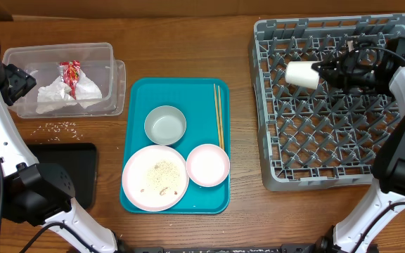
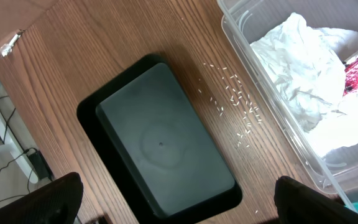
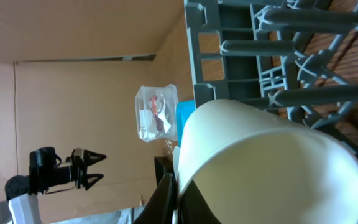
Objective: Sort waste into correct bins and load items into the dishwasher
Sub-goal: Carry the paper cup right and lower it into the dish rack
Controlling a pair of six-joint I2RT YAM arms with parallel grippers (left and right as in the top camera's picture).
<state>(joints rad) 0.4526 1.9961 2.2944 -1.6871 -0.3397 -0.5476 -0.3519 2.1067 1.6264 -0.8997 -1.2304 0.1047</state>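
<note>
The white cup [image 1: 302,74] is clamped in your right gripper [image 1: 320,70], lying on its side above the upper left part of the grey rack [image 1: 315,180]. It is clear of the pegs and not yet set down.

The main risk is the release. Let go of it sideways and it will likely roll across the pegs or wedge between rows instead of standing mouth-down. Lower it tilted and a peg may catch the rim and twist the smooth wall out of your grip.

Your left gripper [image 1: 18,81] is spread wide and holds nothing. It hovers by the clear tub [image 1: 111,56], above the black tray [image 2: 160,143] and the loose rice grains [image 2: 238,106], so a careless sweep there would scatter them.

On the teal tray [image 1: 138,91], the large plate [image 1: 155,178] carries crumbs. Rack it unscraped and they will probably fall through the grid.
</note>
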